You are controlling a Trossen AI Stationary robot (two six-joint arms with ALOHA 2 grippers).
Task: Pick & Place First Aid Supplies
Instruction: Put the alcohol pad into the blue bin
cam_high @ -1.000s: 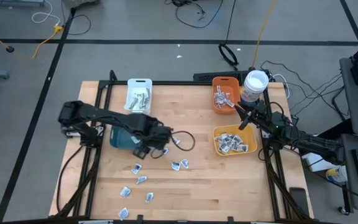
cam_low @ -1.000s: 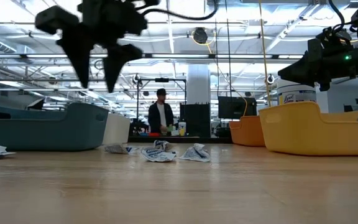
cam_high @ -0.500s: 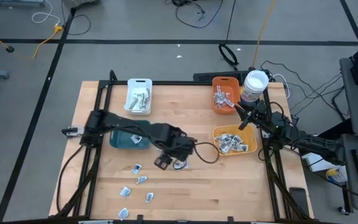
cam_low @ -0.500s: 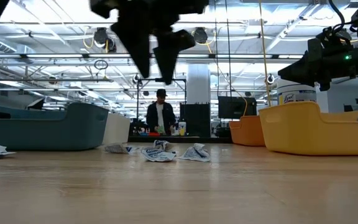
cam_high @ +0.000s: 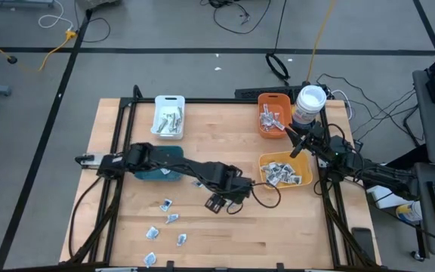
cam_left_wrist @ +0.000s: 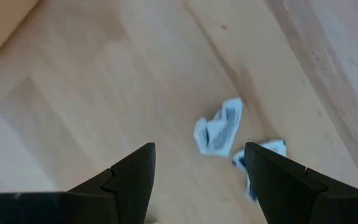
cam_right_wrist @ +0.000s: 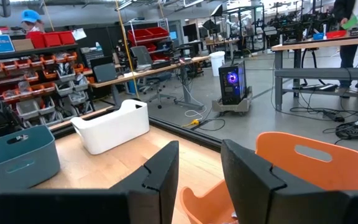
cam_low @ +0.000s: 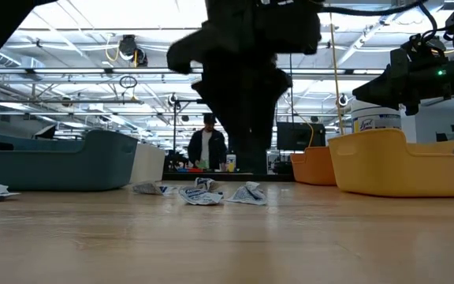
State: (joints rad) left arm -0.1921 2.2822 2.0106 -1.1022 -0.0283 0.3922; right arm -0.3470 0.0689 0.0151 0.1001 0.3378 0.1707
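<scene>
Packets (cam_left_wrist: 219,129) lie on the table just ahead of the left claw (cam_left_wrist: 197,180), which has swung over from beside the teal bin (cam_high: 157,168), fingers spread and empty, poised for a pick; right claw (cam_right_wrist: 197,168) waits, part-open, empty.

White packets with blue print (cam_left_wrist: 219,127) lie on pale wood (cam_left_wrist: 92,93) just ahead of the dark left gripper (cam_left_wrist: 197,180). Beyond the black right gripper (cam_right_wrist: 199,177): an orange bin (cam_right_wrist: 316,158), white bin (cam_right_wrist: 114,127), teal bin (cam_right_wrist: 17,158).
</scene>
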